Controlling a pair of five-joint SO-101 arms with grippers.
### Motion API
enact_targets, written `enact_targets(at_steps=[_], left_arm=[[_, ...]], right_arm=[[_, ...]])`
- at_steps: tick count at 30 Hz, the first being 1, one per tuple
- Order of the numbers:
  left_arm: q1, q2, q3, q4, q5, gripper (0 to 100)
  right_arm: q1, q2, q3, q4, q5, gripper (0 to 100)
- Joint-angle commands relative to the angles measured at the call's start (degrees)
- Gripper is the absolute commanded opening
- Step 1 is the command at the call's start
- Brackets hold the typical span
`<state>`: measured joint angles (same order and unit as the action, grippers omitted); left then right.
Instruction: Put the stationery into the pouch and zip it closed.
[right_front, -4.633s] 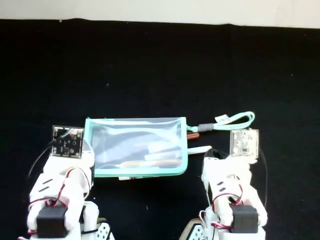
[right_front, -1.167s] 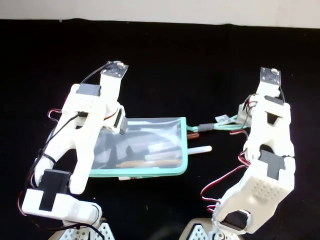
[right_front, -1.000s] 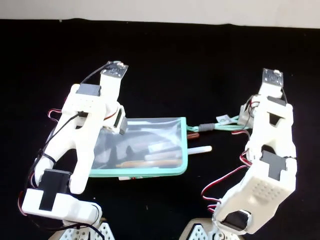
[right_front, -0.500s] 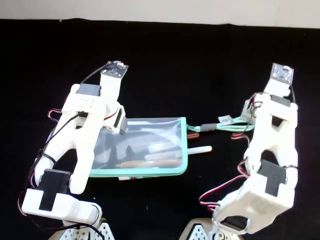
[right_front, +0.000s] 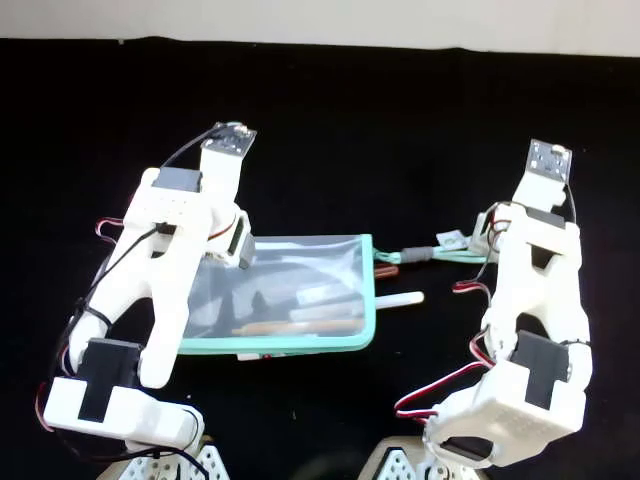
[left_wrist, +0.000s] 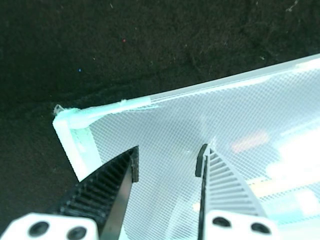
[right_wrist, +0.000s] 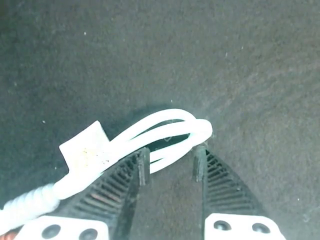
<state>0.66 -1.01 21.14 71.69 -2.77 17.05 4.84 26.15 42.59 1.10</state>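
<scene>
Both arms, folded back near their bases a few seconds ago, now stretch out over the black table (right_front: 330, 110). In the last half second the right arm has shifted a little, while the left arm has kept still.

From above, a clear mesh pouch (right_front: 290, 290) with mint-green edging lies flat between the arms. Pens or pencils show through its wall. A white stick (right_front: 398, 298) lies on the table just beside the pouch's right end, and a reddish-brown piece (right_front: 386, 270) pokes out there. A pale cord runs rightward from that end, past a small tag (right_front: 450, 239), and disappears under the right arm.

The left wrist view shows what the arm hides from above. The left gripper (left_wrist: 166, 162) hangs over the pouch's left corner, its jaws spread apart above the mesh and holding nothing.

The right wrist view shows the far end of the cord. The cord loop (right_wrist: 170, 131) lies on the table and its rounded end sits between the fingertips of the right gripper (right_wrist: 171, 166). Those jaws are spread too, one on each side of the loop, and are not pressed onto it.
</scene>
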Motion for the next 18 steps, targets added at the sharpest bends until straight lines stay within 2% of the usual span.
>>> enact_targets(at_steps=[1,7,18], left_arm=[[0.57,-0.22,-1.98,-0.26,0.00,21],[0.57,-0.22,-1.80,-0.26,0.00,21],[0.57,-0.22,-1.71,-0.26,0.00,21]], right_arm=[[0.22,-2.86,0.04,-1.01,-0.18,15.9],[1.36,-1.63,1.36,-5.05,-0.18,15.9],[3.91,3.82,1.19,-5.41,2.02,15.9]])
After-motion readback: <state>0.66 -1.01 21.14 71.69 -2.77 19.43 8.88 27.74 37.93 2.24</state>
